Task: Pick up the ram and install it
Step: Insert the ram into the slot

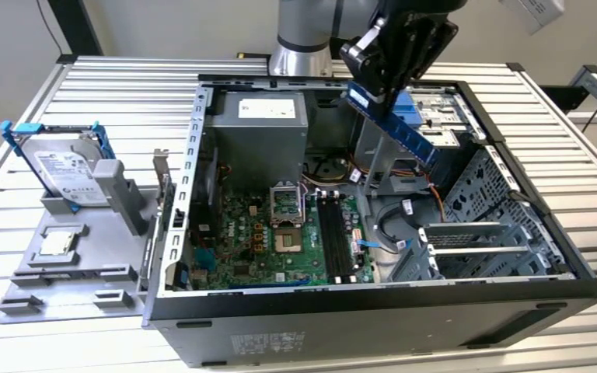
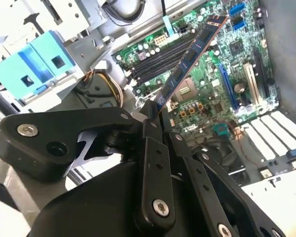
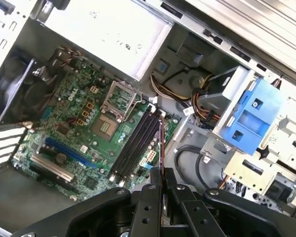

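1. The slatted metal tabletop [image 1: 102, 85] carries an open computer case [image 1: 382, 326] lying on its side.
2. Inside the case, the green motherboard [image 1: 267, 249] faces up, with long black memory slots [image 1: 335, 237].
3. The black pincer [image 1: 366, 97] hangs above the case, clamped on one end of the ram [image 1: 397, 128].
4. The ram slants down in the air above the case's interior.

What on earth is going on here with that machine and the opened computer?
The tool of a robot arm grips the ram, a long blue-green stick, by one end, holding it tilted above the open computer case. It is not plugged in yet: the black memory slots on the motherboard below stand empty.
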Action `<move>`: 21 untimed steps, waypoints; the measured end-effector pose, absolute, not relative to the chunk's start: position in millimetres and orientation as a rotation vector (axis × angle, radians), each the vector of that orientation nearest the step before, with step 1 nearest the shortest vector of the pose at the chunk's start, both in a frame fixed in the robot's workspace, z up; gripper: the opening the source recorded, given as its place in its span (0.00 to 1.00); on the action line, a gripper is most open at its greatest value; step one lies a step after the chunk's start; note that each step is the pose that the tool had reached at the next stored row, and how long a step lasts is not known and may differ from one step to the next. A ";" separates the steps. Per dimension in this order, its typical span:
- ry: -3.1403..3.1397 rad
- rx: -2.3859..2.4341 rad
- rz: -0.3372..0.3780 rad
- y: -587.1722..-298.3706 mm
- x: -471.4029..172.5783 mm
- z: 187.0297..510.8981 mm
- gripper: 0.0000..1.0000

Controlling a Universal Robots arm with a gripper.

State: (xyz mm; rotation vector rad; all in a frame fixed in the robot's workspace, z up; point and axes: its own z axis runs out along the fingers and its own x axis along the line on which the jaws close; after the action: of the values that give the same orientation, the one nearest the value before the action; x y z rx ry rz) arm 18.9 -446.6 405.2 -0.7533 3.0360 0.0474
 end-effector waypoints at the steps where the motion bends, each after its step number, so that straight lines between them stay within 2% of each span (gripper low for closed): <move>1: 3.042 -0.729 0.047 -446.7 18.9 405.2 0.00; 21: 3.113 -0.260 0.044 -446.7 18.9 405.1 0.00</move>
State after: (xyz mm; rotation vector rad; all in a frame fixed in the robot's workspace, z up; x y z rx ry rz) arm 18.9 -446.7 405.1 -0.2601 3.1126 0.0437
